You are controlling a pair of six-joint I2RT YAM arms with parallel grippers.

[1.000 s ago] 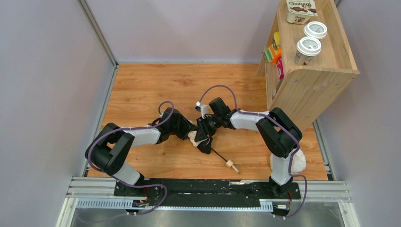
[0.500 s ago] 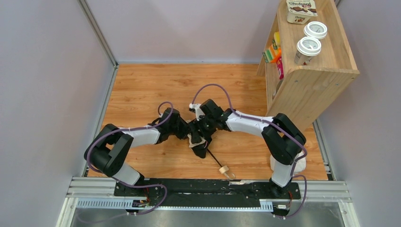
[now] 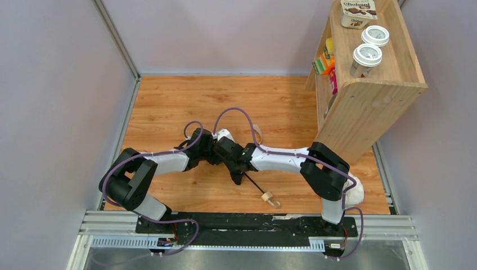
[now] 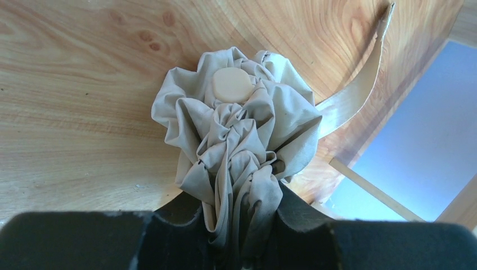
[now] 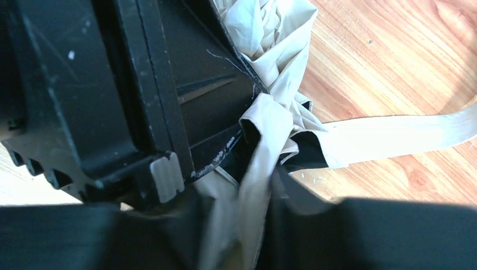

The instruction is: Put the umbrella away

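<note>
The umbrella lies on the wooden floor between my two arms. In the top view its dark shaft [image 3: 254,185] runs down-right to the small wooden knob [image 3: 269,197], and its strap [image 3: 256,131] curls behind. My left gripper [image 3: 216,153] is shut on the bunched beige canopy [image 4: 236,135], whose round cap [image 4: 232,84] faces away. My right gripper [image 3: 230,161] presses against the left one and is shut on a fold of the canopy [image 5: 264,146]. The strap [image 5: 405,132] trails over the floor. Most of the canopy is hidden under both grippers in the top view.
A wooden shelf unit [image 3: 371,95] stands at the right, with two lidded cups [image 3: 367,56] and a Chobani pack on top and packages inside. A white lumpy plastic bag [image 3: 355,194] sits by the right arm's base. Grey walls enclose the floor.
My right gripper has turned up against the left gripper. The knob and shaft stayed about where they were. The strap now shows behind the right arm.
</note>
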